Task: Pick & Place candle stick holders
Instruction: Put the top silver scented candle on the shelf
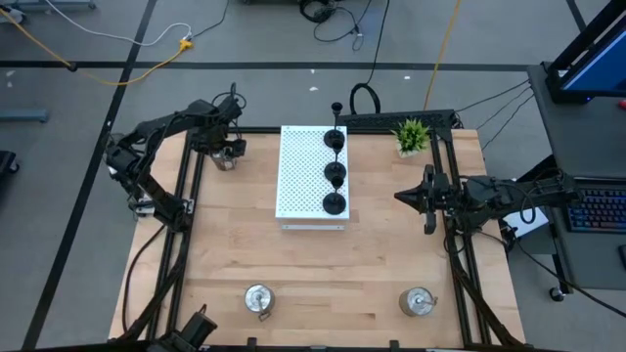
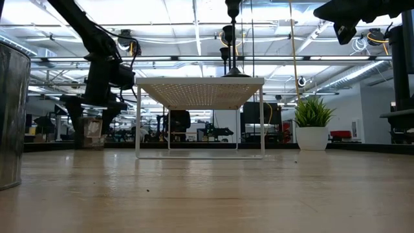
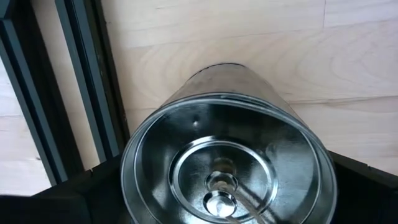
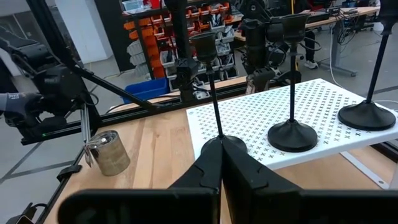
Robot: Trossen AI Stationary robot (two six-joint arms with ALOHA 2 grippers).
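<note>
Three matte black candle stick holders (image 1: 335,174) stand in a row by their round bases on the white perforated board (image 1: 303,181). One silver holder (image 3: 224,155) stands upright at the table's far left. My left gripper (image 1: 227,149) hangs open just above it, pointing down, with a finger (image 3: 68,199) on either side of the rim and not touching it. Two more silver holders (image 1: 258,298) (image 1: 418,301) stand near the front edge. My right gripper (image 1: 401,196) waits shut and level at the table's right, pointing toward the board.
A small green potted plant (image 1: 412,135) stands at the far right, beside the board. The dark frame rails (image 3: 81,93) run close along the far-left holder. Bare wood (image 1: 333,264) lies between the board and the two front holders.
</note>
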